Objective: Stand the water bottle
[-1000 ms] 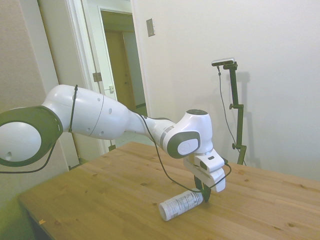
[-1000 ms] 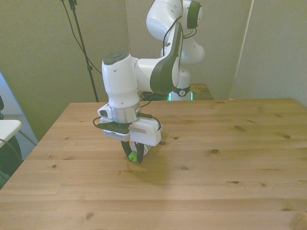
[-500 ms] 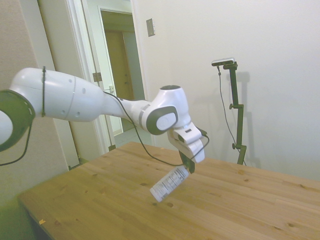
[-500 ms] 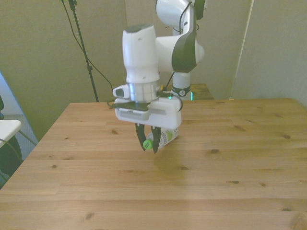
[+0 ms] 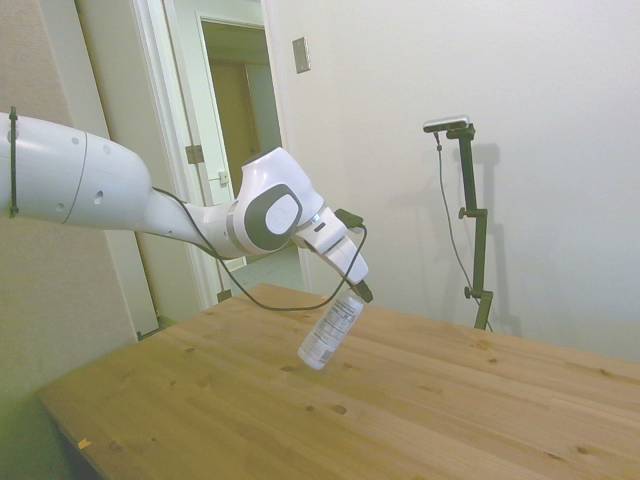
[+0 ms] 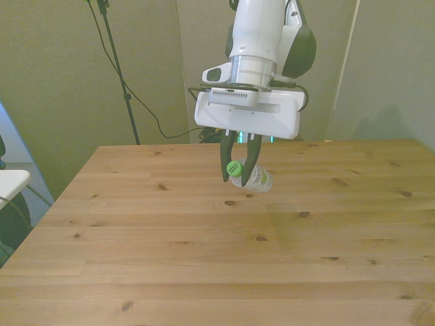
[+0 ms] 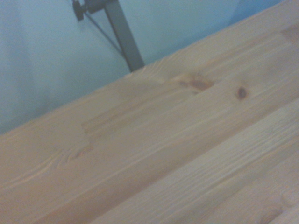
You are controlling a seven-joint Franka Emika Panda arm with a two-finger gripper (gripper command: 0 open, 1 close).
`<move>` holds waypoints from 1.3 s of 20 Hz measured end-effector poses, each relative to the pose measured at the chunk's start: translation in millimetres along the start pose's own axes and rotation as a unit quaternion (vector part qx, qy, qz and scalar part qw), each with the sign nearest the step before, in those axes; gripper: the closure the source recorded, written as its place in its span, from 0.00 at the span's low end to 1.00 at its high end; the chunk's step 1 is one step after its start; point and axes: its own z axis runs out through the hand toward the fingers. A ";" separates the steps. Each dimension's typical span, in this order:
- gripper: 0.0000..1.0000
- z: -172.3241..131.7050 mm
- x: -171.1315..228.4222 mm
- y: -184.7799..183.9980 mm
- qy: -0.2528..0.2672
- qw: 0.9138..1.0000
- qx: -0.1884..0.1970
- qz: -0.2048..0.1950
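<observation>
The gripper [image 6: 236, 165], clamped on the bottle [image 5: 331, 332] by its cap, had lifted it off the table [image 5: 430, 400], tilted and still to be turned upright.

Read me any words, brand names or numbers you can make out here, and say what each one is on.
Nothing can be read.
Water bottle label: dark print, too small and blurred to read.
Its green cap, held in the gripper: no legible marking.
Wall plate: blank.
</observation>
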 end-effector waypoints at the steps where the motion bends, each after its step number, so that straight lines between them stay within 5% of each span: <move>1: 1.00 -5.1 0.2 -0.3 0.019 1.000 0.011 0.008; 11: 1.00 -23.0 -8.0 3.3 0.172 0.980 0.078 0.066; 21: 1.00 23.0 -28.5 -3.8 0.268 0.949 0.139 0.094; 26: 1.00 49.7 -34.5 -4.0 0.283 0.945 0.133 0.098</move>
